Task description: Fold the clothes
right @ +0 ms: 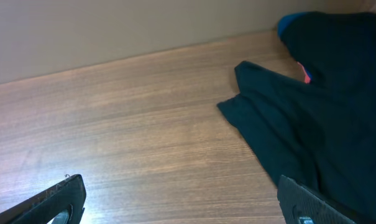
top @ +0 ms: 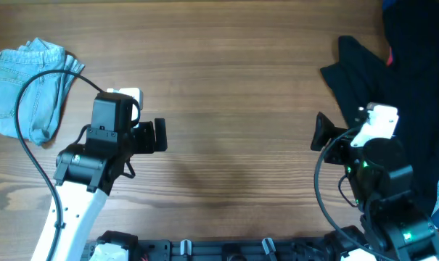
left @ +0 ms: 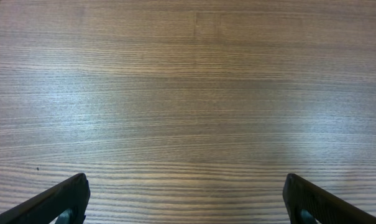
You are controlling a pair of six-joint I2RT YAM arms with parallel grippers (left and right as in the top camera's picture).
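In the upper left of the overhead frame I see the clothes (top: 27, 87), a pale blue denim piece lying folded on the desk (top: 234, 65) with its seams showing. A black cable (top: 20, 109) from the left arm curves across it. To the right of the denim and clear of it, the left claw (top: 159, 135) points toward the middle of the frame. In the left wrist view its fingers (left: 66, 199) sit in the two bottom corners, so the claw is spread wide with only bare wood grain between them and nothing in its grip. The centre of the overhead frame is plain desk. Further right, the right claw (top: 321, 132) faces back toward the middle. Its fingers (right: 57, 202) are likewise far apart in the bottom corners of the right wrist view, wide and holding nothing. Just beside it, filling the upper right of the overhead frame, lies a black garment (top: 364, 65), rumpled, with a small pink spot (top: 390, 58) near its top edge. I cannot tell what that spot belongs to.
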